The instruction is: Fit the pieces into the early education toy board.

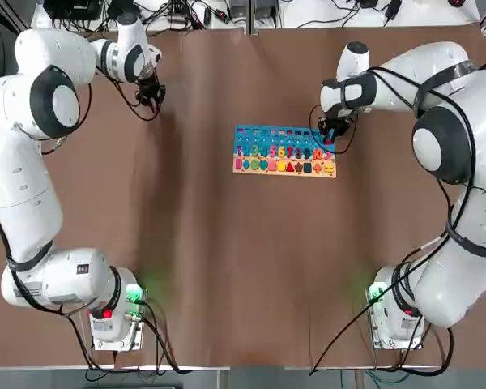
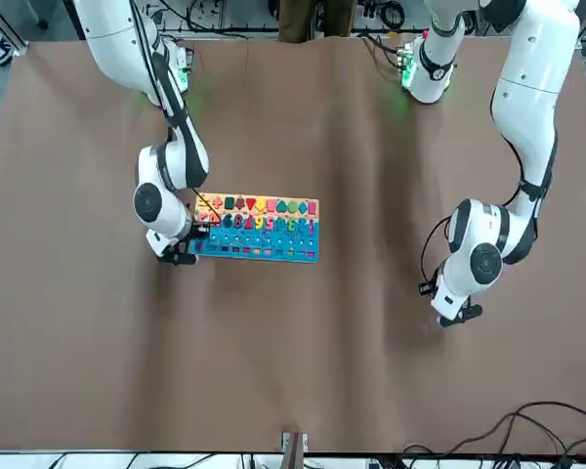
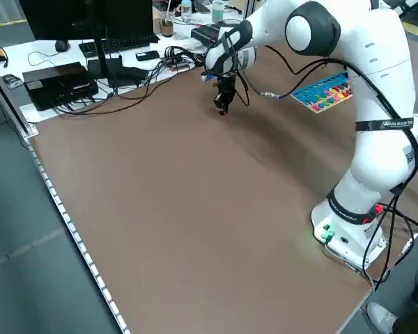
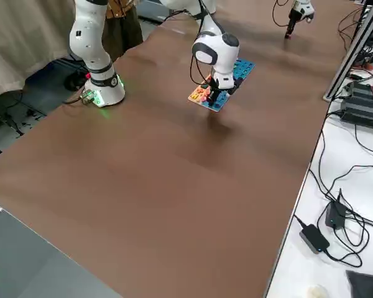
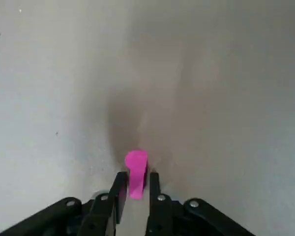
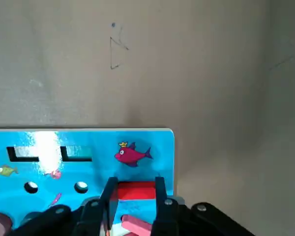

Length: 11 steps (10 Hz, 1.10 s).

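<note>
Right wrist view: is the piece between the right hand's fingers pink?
No, the piece between the right hand's fingers is red.

Top and front views oppose, sharing the table [image 1: 198,267]; wrists look closer.

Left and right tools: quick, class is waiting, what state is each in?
Left tool, over the table's left side: closed, pink piece between its fingers.
Right tool, over the board: closed on a red piece.
</note>
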{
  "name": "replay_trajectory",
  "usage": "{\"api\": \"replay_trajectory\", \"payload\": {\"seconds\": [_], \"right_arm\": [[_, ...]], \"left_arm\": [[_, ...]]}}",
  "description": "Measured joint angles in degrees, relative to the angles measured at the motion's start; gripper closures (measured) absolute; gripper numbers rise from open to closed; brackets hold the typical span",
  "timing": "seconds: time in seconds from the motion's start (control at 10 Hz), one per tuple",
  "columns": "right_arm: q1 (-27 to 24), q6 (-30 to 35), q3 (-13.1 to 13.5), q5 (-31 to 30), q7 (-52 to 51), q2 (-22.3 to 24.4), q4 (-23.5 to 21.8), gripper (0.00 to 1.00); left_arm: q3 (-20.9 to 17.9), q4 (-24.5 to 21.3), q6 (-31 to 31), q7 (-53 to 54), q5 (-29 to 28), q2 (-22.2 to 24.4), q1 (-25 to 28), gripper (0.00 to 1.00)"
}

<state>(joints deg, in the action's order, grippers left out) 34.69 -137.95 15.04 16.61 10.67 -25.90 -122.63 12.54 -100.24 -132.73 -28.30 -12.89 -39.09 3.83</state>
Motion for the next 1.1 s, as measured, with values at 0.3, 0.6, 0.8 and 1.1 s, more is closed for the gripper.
{"api": "replay_trajectory", "payload": {"seconds": [0.3,0.6,0.8,1.1], "right_arm": [[0.02,0.00,-0.07,0.00,0.00,-0.06,-0.53,0.43],[0.02,0.00,-0.07,0.00,-0.01,-0.04,-0.53,0.32],[-0.01,0.51,0.14,0.00,-0.01,0.62,-0.04,0.28],[-2.27,12.97,1.81,-0.05,-0.04,4.66,7.36,0.01]], "left_arm": [[0.00,0.24,-0.01,0.11,0.00,0.00,0.13,0.75],[0.00,0.27,-0.01,0.34,-0.01,0.00,0.43,0.86],[0.13,0.46,-0.01,0.61,-0.03,0.17,0.47,0.87],[4.20,-1.27,0.56,1.39,-0.04,4.27,0.23,0.87]]}}
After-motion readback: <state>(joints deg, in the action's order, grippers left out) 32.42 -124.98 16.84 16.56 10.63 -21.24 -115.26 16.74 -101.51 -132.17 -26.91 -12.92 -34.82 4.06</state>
